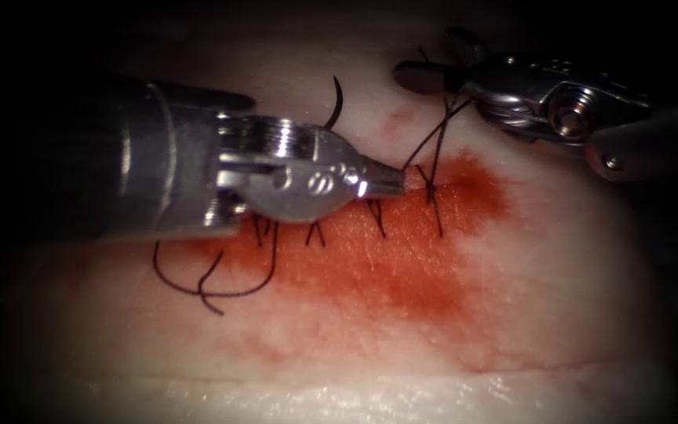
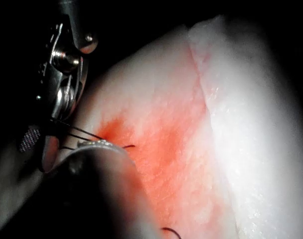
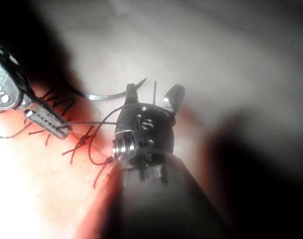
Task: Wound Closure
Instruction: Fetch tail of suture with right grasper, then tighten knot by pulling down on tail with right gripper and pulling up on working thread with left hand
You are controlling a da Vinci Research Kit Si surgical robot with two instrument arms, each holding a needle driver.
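Note:
My left tool (image 1: 392,182) reaches in from the left, its jaws shut on the thread (image 1: 417,157) just beside the knot (image 1: 431,187) of the rightmost stitch. From the knot, two strands rise to my right tool (image 1: 442,64), whose jaws stand open around them, holding nothing. The right tool (image 3: 153,94) has a strand between its spread jaws. The curved needle (image 1: 337,102) lies on the tissue (image 1: 512,275) beyond the stitch line, free of both tools; the needle (image 3: 104,96) rests flat. The left tool (image 3: 65,128) pinches the thread by the knot (image 3: 84,142).
Several dark stitches (image 1: 315,232) cross the cut under the left tool. Loose thread (image 1: 198,286) curls on the tissue at lower left. Red fluid (image 1: 402,267) stains the tissue around the cut. The tissue's front edge (image 1: 355,385) runs along the bottom.

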